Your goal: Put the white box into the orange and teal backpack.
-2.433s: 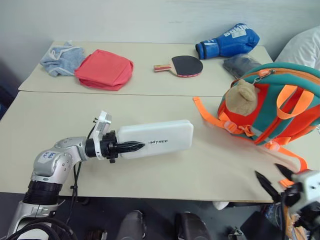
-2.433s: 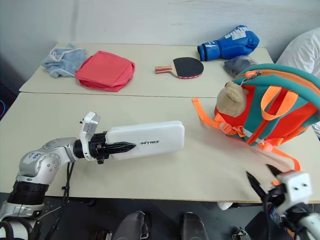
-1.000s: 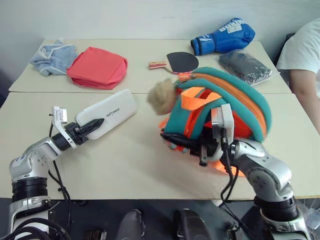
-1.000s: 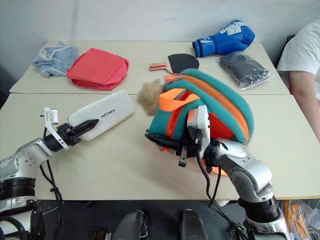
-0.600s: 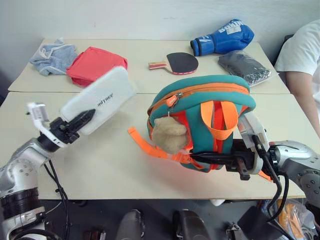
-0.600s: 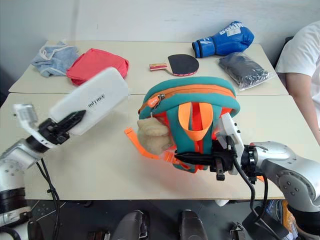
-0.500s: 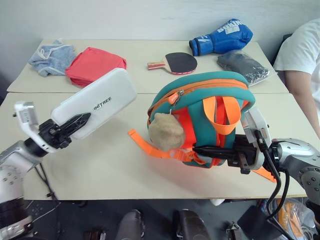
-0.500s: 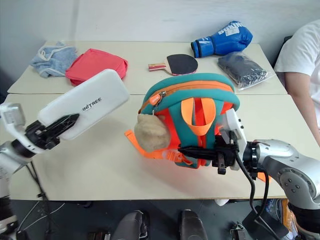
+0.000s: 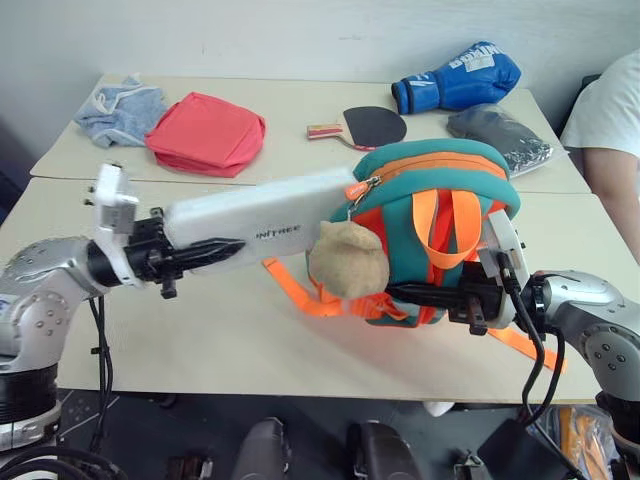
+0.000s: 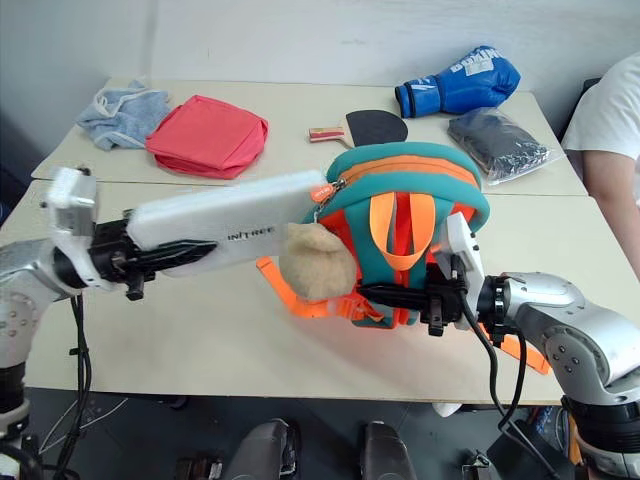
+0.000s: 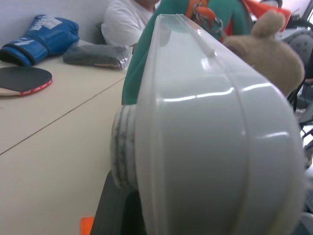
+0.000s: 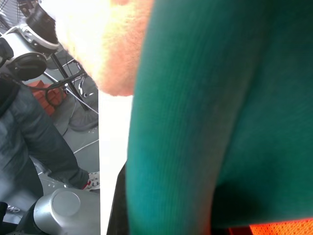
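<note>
Above the table (image 9: 200, 330), the white box (image 9: 265, 215) is gripped by the left gripper (image 9: 215, 250) and aimed at the zipper; the orange and teal backpack (image 9: 440, 230) is clamped upright by the right gripper (image 9: 405, 293), steadied for insertion.

The left arm reaches in from the near left, elbow bent, its silver forearm running rightward and roughly level above the tabletop (image 9: 200, 330). The left pincer (image 9: 215, 250) points right and slightly away, its black fingers clamped on the near end of the white box (image 9: 265, 215), which it holds off the surface.

The right arm comes in from the near right, its forearm bent inward so the wrist points left. The right pincer (image 9: 405, 294) lies level, its slim black fingers closed tight on the lower front of the orange and teal backpack (image 9: 440, 195), apparently pinching fabric or a strap there, though the contact is partly hidden.
</note>
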Tool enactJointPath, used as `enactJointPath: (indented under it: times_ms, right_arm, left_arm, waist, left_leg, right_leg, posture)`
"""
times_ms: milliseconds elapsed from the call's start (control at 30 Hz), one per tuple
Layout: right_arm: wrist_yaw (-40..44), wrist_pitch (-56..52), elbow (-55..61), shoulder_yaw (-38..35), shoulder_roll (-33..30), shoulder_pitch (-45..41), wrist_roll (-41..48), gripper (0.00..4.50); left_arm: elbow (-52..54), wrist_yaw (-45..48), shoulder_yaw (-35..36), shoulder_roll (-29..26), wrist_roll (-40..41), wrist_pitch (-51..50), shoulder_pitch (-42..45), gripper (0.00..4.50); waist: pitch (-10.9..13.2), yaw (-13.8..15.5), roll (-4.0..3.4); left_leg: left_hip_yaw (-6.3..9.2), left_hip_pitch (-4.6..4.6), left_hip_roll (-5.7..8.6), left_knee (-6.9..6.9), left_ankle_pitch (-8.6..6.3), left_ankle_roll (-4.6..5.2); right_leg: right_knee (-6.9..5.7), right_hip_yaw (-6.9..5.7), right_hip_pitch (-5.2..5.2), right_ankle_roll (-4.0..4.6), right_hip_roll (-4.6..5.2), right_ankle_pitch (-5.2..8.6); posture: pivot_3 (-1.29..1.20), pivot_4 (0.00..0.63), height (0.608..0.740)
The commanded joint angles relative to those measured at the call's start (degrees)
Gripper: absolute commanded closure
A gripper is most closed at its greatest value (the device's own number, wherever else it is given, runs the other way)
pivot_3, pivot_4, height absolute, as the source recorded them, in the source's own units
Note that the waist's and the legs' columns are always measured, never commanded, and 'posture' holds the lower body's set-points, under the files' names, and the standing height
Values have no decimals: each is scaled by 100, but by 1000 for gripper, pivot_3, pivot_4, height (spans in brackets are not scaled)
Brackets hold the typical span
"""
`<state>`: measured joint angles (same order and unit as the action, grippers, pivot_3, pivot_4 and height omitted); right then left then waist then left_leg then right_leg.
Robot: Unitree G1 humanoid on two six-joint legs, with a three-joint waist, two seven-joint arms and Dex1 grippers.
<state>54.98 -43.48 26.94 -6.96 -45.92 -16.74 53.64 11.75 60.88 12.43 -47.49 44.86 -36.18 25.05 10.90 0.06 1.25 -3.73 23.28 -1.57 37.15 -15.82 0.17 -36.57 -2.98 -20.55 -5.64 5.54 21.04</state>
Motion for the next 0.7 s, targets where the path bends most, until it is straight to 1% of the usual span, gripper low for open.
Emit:
enactJointPath:
  times_ms: [33, 100, 167, 200, 267, 300, 333, 400, 467, 533, 600, 700]
  right_arm:
    - [-4, 30, 275, -170, -43, 116, 104, 4452]
    - [-46, 20, 343, -215, -36, 198, 129, 4452]
    - [-106, 34, 402, -232, -11, 268, 122, 4452]
    - [-132, 32, 425, -229, -3, 294, 120, 4452]
    - [-171, 45, 468, -192, 26, 322, 98, 4452]
    - [-184, 63, 498, -163, 45, 329, 83, 4452]
    - [-194, 78, 516, -139, 61, 331, 71, 4452]
    - [-210, 124, 542, -78, 104, 309, 25, 4452]
    - [-236, 191, 551, -28, 170, 283, -53, 4452]
    - [-277, 245, 587, 2, 223, 297, -116, 4452]
    - [-323, 298, 651, 28, 269, 355, -175, 4452]
    - [-412, 358, 725, 39, 329, 459, -239, 4452]
  left_arm:
    - [223, 125, -367, -120, -104, -92, 634, 3301]
    - [320, 424, -815, -211, -285, -129, 1000, 3301]
    - [249, 501, -1438, -153, -667, -225, 1626, 3301]
    - [135, 444, -1681, 35, -830, -223, 1983, 3301]
    - [-110, 325, -2075, 447, -923, -536, 2625, 3301]
    - [-180, 514, -2333, 644, -969, -574, 2876, 3301]
    - [-223, 675, -2501, 755, -1008, -584, 3017, 3301]
    - [-540, 734, -2758, 1177, -1184, -465, 3225, 3301]
    - [-1095, 574, -3120, 1734, -1712, -36, 3396, 3301]
    - [-1551, 220, -3275, 2283, -2101, 240, 3407, 3301]
    - [-1741, -16, -3187, 2693, -2182, 367, 3286, 3301]
    - [-1784, -55, -2923, 2881, -2150, 422, 3116, 3301]
  waist:
    - [0, 18, 0]
    - [0, 15, 0]
    - [0, 40, 1]
    - [0, 41, 0]
    - [0, 75, 1]
    - [1, 80, 1]
    - [0, 83, 1]
    - [0, 66, 1]
    - [0, 62, 1]
    - [1, 82, 1]
    - [1, 98, 1]
    - [1, 112, 1]
  left_leg:
    - [2, 3, 1, 2, 0, 3]
    - [1, 2, 3, 1, -1, 5]
    - [-1, 2, 5, 1, -1, 5]
    - [1, 5, 5, 4, -1, 5]
    - [-4, 3, 10, 7, 0, 7]
    - [-4, 5, 8, 12, 1, 8]
    - [-5, 6, 8, 13, 1, 8]
    - [-10, 6, 5, 10, 2, 7]
    - [-13, 5, 1, 9, 4, 3]
    - [-12, 4, 1, 12, 7, 1]
    - [-12, 4, 1, 15, 7, 1]
    - [-12, 5, 2, 20, 7, 3]
  right_leg:
    - [0, -1, 0, -1, 1, -1]
    - [-10, 0, 2, -2, 3, -1]
    - [-18, 1, 3, -3, 2, -2]
    - [-19, -2, 2, -3, -1, -2]
    - [-25, 4, 2, -4, -2, -2]
    - [-26, 3, 1, -4, -8, -2]
    - [-26, 5, 0, -5, -10, -2]
    - [-27, 10, -6, -5, -14, -2]
    - [-29, 11, -8, -5, -20, -2]
    - [-31, 7, -8, -5, -23, -2]
    - [-32, 10, -6, -5, -22, -2]
    - [-35, 11, -7, -5, -15, -2]
  posture:
    - [0, 150, 740]
    - [0, 150, 740]
    - [0, 150, 740]
    - [0, 150, 740]
    - [0, 150, 740]
    - [0, 150, 740]
    - [0, 150, 740]
    - [0, 150, 740]
    - [0, 150, 740]
    - [0, 150, 740]
    - [0, 150, 740]
    - [0, 150, 740]
